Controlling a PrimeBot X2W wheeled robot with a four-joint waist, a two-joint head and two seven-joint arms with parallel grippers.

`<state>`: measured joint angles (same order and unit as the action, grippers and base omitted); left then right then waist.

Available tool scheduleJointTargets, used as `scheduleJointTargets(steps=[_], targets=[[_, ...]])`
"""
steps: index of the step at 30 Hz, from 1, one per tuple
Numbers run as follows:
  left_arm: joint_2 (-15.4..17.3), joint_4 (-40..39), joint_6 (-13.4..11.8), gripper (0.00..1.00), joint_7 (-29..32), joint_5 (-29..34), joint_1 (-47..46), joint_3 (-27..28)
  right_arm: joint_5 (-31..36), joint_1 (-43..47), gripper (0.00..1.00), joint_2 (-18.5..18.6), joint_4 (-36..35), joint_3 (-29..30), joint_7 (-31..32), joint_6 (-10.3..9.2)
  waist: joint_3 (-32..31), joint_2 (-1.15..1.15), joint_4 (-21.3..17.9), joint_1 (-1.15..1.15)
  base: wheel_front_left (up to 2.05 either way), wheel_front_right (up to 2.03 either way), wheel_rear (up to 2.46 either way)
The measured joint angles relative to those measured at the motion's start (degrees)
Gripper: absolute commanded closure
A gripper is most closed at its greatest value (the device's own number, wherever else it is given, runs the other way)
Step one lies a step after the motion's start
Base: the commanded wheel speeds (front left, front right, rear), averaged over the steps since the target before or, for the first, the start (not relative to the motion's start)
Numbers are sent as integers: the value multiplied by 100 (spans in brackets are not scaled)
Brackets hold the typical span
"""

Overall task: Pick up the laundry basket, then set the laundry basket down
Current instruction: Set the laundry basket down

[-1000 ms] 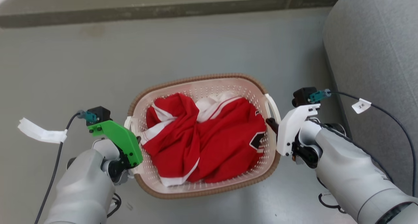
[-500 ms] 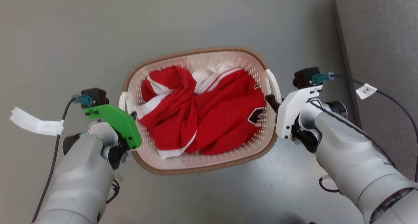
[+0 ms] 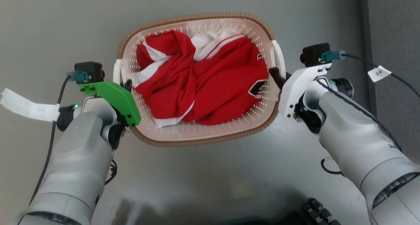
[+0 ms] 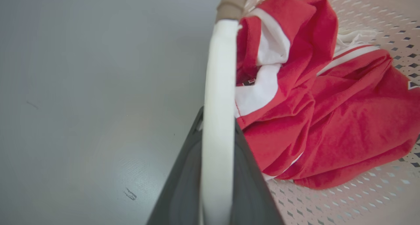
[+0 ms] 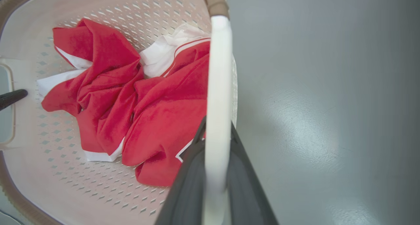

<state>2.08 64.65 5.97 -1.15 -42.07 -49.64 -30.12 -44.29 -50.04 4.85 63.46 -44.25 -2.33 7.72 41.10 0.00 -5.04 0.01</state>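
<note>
Clamping the two white side handles, both grippers are seen at the ends of the cream-white perforated plastic laundry basket [image 3: 203, 133] with the brown woven-look rim, which is placed at the upper centre of the head view, over the smooth grey floor [image 3: 65, 21]. The left gripper [image 3: 127, 84] is closed on the left handle [image 3: 116, 71]; in the left wrist view the white bar is pinched between the dark fingers [image 4: 183, 189]. The right gripper [image 3: 274, 74] is likewise closed on the right handle [image 3: 279, 54], the bar being sandwiched by its fingers [image 5: 188, 189]. A crumpled red and white garment [image 3: 210, 87] is contained in the basket. Whether the base is touching the floor cannot be told. A grey upholstered surface [image 3: 393, 38] is seen at the right.
</note>
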Motion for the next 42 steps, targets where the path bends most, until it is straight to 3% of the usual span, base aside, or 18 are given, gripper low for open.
scheduleJointTargets(steps=[15, 26, 27, 28, 29, 42], targets=[[-63, 119, -42, 100, -369, 83, -280, -57, 104, -293, 100, -24, 210, 3, -339, -1, 807, 0, 1, 0, 0, 0, 0], [-76, 279, 29, 100, -452, 36, -361, -37, 104, -388, 100, -76, 352, 5, -528, -1, 1051, 0, 2, -1, 0, 0, 0], [-90, 303, 63, 100, -419, -36, -361, 25, 98, -389, 73, -78, 364, 14, -528, -1, 1054, 0, 3, -1, 0, 0, 0], [-101, 316, 87, 65, -363, -127, -362, 62, 98, -396, 35, -81, 381, 13, -525, -1, 1055, 0, 5, -1, 0, 0, 0], [-105, 318, 91, 0, -359, -169, -365, 54, 99, -408, 0, -79, 390, -2, -520, -9, 1056, 0, 6, -1, 0, 0, 0], [-40, 367, 88, 0, -316, -169, -534, -36, 55, -408, 0, 27, 523, -9, -519, -24, 955, 0, 54, -1, 0, 0, 0]])
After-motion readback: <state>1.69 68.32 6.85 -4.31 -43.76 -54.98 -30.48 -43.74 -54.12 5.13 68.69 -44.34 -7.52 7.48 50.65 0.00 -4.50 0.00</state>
